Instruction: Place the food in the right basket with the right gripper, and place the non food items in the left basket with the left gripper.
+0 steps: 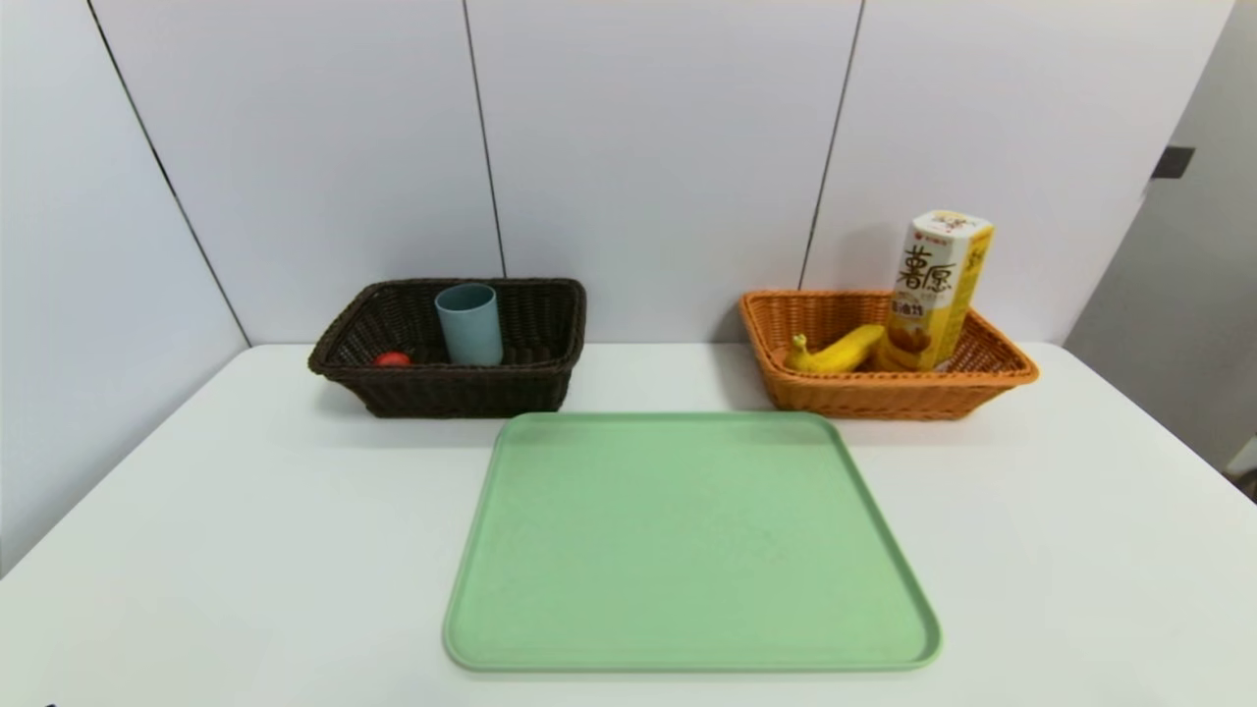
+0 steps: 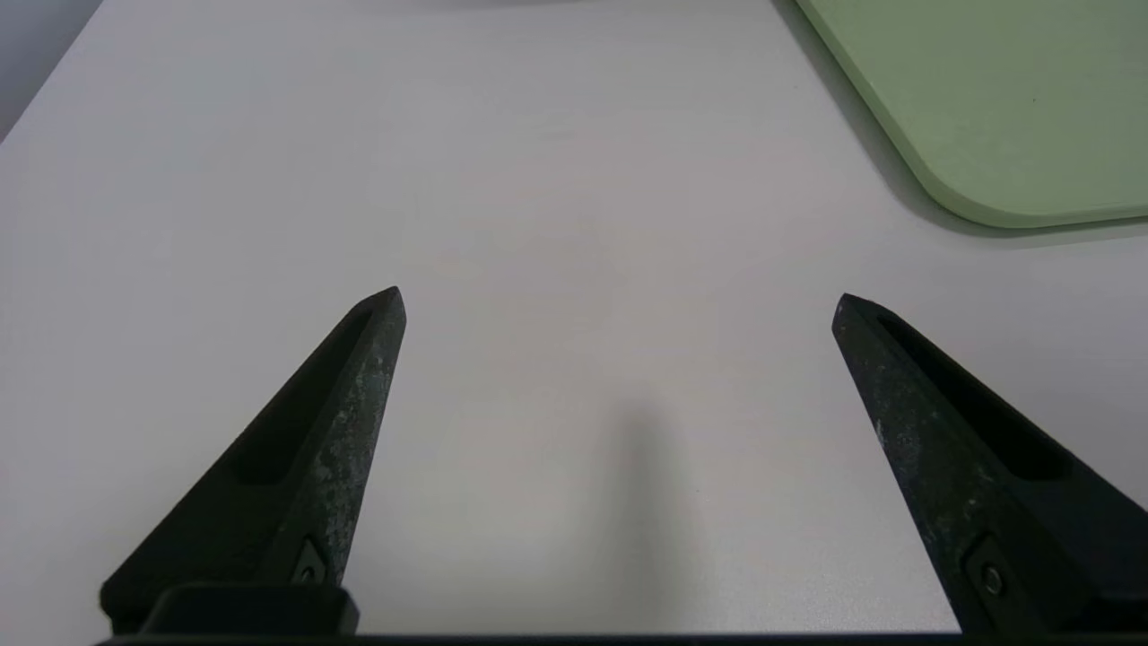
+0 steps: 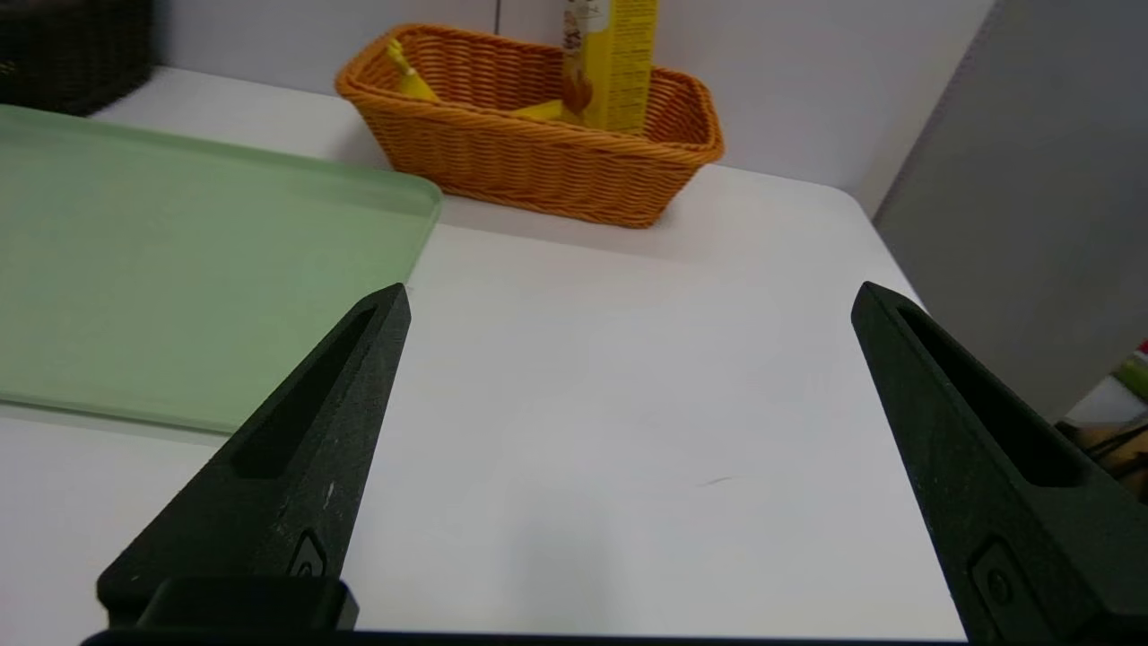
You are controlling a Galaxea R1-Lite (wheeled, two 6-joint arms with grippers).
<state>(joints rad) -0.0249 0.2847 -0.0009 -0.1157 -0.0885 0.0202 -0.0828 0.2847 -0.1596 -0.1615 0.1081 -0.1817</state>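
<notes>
The orange right basket holds the food: an upright snack box and a banana. The dark brown left basket holds a grey-blue cup and a red duck. The spoon is hidden. My left gripper stands open over bare table near the tray's corner, nothing between its fingers. My right gripper stands open over bare table, short of the orange basket and beside the tray. Neither arm shows in the head view.
A green tray lies bare in the middle of the white table. White wall panels stand right behind both baskets. The table's right edge runs close to my right gripper.
</notes>
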